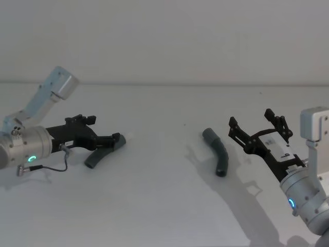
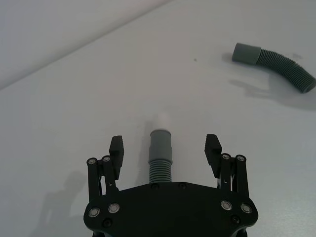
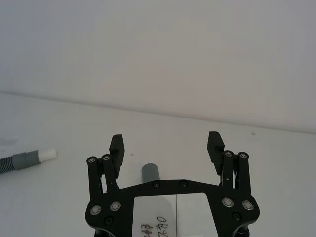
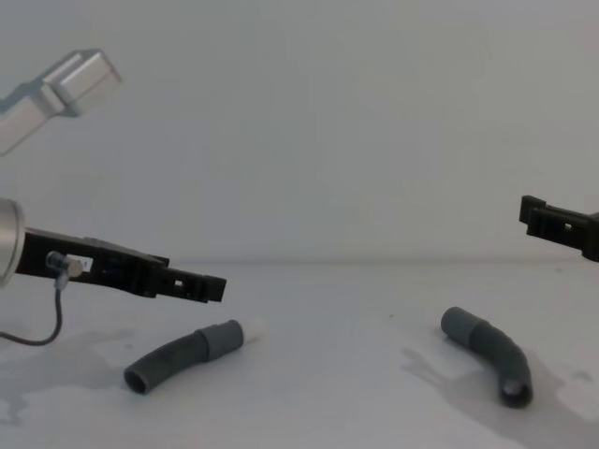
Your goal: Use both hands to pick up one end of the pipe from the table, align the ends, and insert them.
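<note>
Two pieces of the pipe lie on the white table (image 1: 164, 206). The left piece (image 1: 100, 154) has a grey cuff with a white tip (image 2: 162, 120). My left gripper (image 1: 119, 139) is open and hovers just above this piece (image 4: 182, 354), one finger on each side of the cuff (image 2: 160, 143). The right piece (image 1: 218, 149) curves, with its plain grey cuff (image 1: 208, 135) at the far end. My right gripper (image 1: 251, 119) is open and raised above the table, just right of that piece. Its wrist view shows the cuff (image 3: 149, 173) below the open jaws.
A plain white wall stands behind the table's far edge (image 1: 164, 83). A thin cable (image 1: 51, 167) loops under the left wrist. Bare table lies between the two pieces and toward the front edge.
</note>
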